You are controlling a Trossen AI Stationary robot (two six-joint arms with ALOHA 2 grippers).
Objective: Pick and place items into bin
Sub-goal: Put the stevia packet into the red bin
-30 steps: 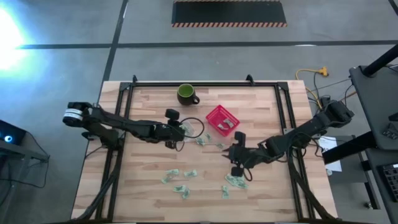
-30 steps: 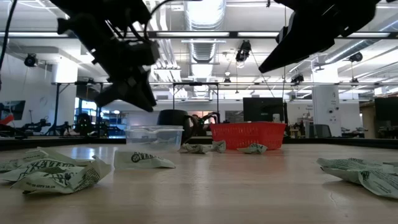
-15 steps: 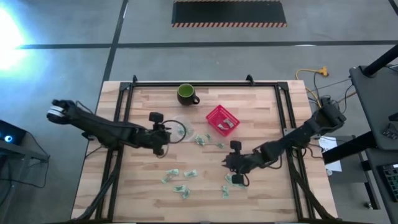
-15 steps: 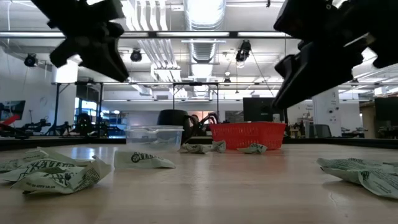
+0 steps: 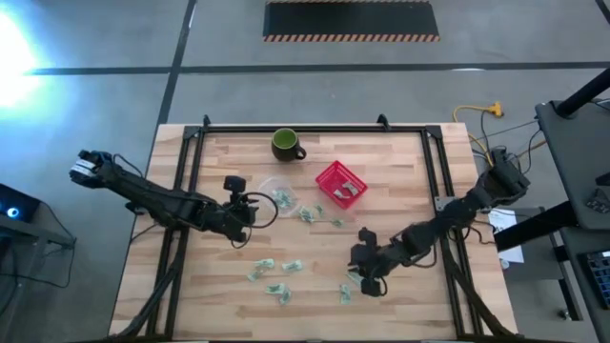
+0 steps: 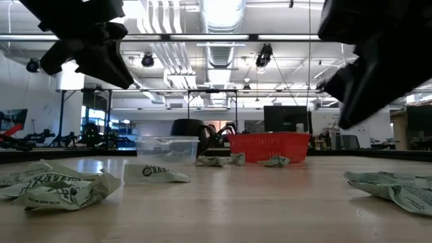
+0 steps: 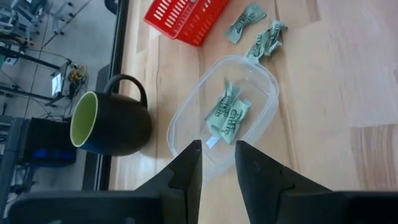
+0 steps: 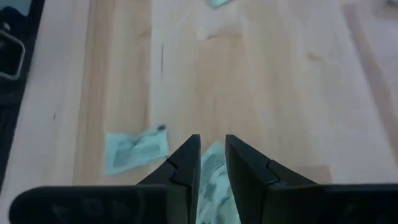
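Hovered the left gripper (image 7: pixel 217 147) just short of the clear tub (image 7: pixel 178 124), fingers a sliver apart and empty, likely done there with two wrappers (image 7: pixel 227 113) lying inside. Hung the right gripper (image 8: pixel 212 140) low over a loose wrapper (image 8: pixel 211 171), narrow gap lined up for a grab; couldn't tell whether pinched yet.

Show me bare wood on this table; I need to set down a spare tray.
The far right corner, beyond the red basket, is bare, as is the left edge beside the left tool. The middle is crowded: clear tub, wrappers, and more wrappers along the near side by the right tool.
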